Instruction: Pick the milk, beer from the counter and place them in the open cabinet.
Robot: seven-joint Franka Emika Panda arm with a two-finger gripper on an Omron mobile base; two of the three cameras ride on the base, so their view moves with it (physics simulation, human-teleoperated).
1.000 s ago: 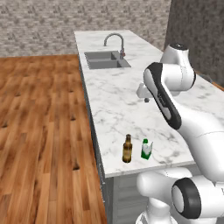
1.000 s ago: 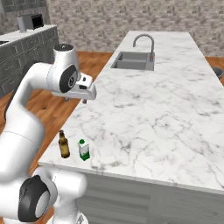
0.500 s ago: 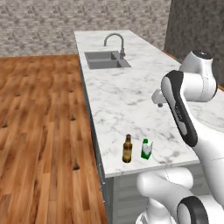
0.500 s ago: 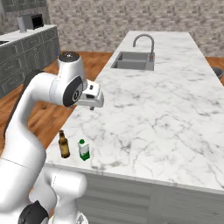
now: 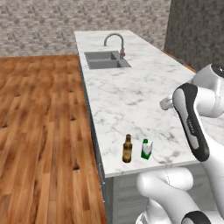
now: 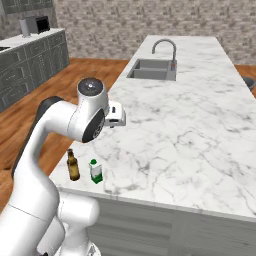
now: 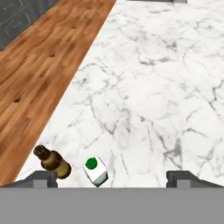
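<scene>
The beer point(image 5: 127, 148) and the milk point(image 5: 146, 149) stand side by side at the near corner of the marble counter point(image 5: 131, 92), beer on the floor side. From the right base view, the beer point(image 6: 73, 165) and milk point(image 6: 95, 171) sit just below my bent arm. My gripper point(image 6: 116, 116) hangs above the counter, farther in than both, and holds nothing. In the hand view the gripper point(image 7: 114, 179) is open, its tips wide apart, with the milk point(image 7: 95, 170) and beer point(image 7: 52, 162) at the lower left. The open cabinet is out of view.
A steel sink point(image 5: 106, 59) with a curved faucet point(image 5: 114, 40) sits at the counter's far end. Wood floor point(image 5: 39, 122) runs along the counter's left side. Grey cabinets with a microwave point(image 6: 35, 22) stand at the far left.
The arm has swung back toward the base and the hand now looks down at the near corner. The jaws have stayed wide open. Milk and beer have not moved.
</scene>
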